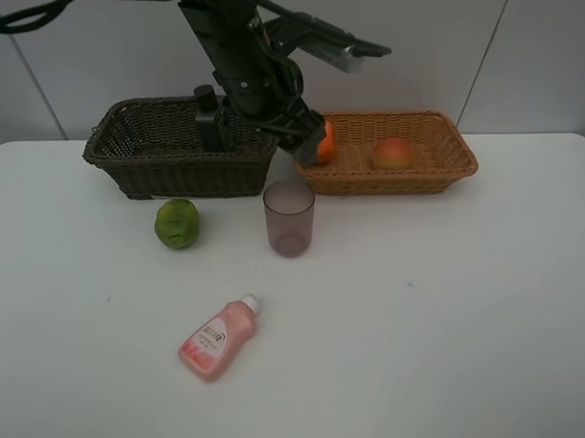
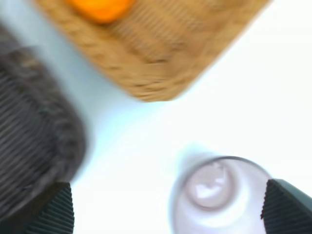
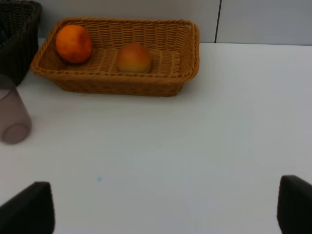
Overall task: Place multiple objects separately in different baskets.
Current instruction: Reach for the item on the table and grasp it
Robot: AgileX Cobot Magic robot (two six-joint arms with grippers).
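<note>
My left gripper (image 1: 301, 140) is open and empty. It hangs over the gap between the two baskets, above the translucent mauve cup (image 1: 290, 217). In the left wrist view the cup (image 2: 219, 195) stands upright between my open fingers (image 2: 53, 209). The tangerine (image 1: 323, 141) and peach (image 1: 393, 154) lie in the light tan basket (image 1: 444, 166). The dark green pump bottle (image 1: 209, 121) stands in the dark brown basket (image 1: 127, 172). The green citrus (image 1: 177, 223) and pink bottle (image 1: 218, 339) lie on the table. My right gripper (image 3: 163, 214) is open and empty, facing the tan basket (image 3: 190, 53) from a distance.
The white table (image 1: 449, 300) ends at a pale wall right behind the baskets. The left arm's dark links reach down from the top of the exterior view over the dark basket's right end. The right arm is out of the exterior view.
</note>
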